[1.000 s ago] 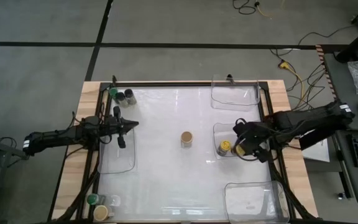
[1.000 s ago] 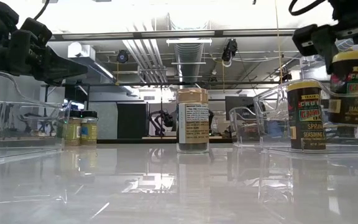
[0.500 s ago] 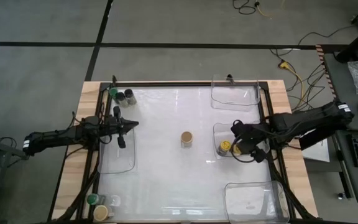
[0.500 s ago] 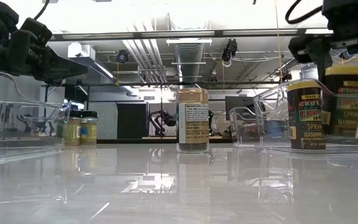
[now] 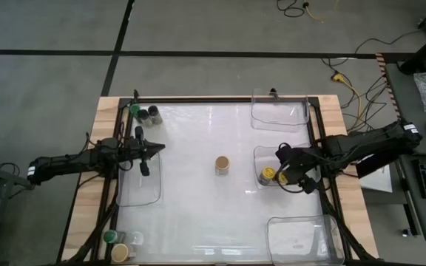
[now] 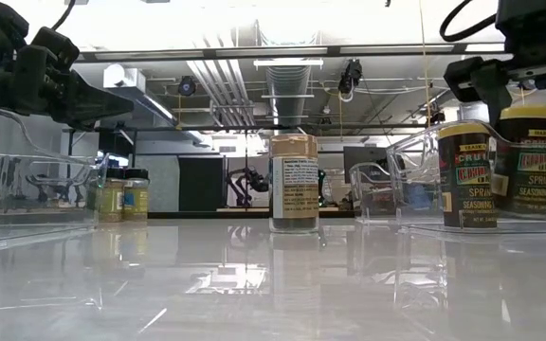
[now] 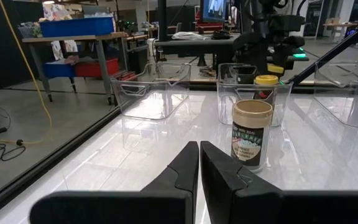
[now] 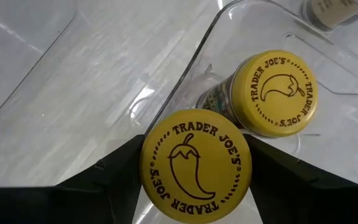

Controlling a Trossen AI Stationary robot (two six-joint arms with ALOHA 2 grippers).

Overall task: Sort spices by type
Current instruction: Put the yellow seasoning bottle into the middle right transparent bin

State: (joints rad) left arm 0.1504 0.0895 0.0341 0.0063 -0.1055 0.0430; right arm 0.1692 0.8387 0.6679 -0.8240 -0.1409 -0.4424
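Lowered since a second ago, the right pincer point(image 8: 194, 186) grips a yellow-lidded jar point(image 8: 196, 165) touching its twin point(image 8: 272, 93); release gently. Left pincer point(image 7: 199, 163) idles closed.

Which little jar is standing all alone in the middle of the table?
The tan-lidded jar. It stands by itself mid-table, outside every bin, while the other jars sit together at the corners or in a bin.

two jars point(image 5: 274, 176) in mid-right bin point(image 5: 258, 155) | one jar point(image 5: 222, 164) table centre point(image 5: 198, 214)
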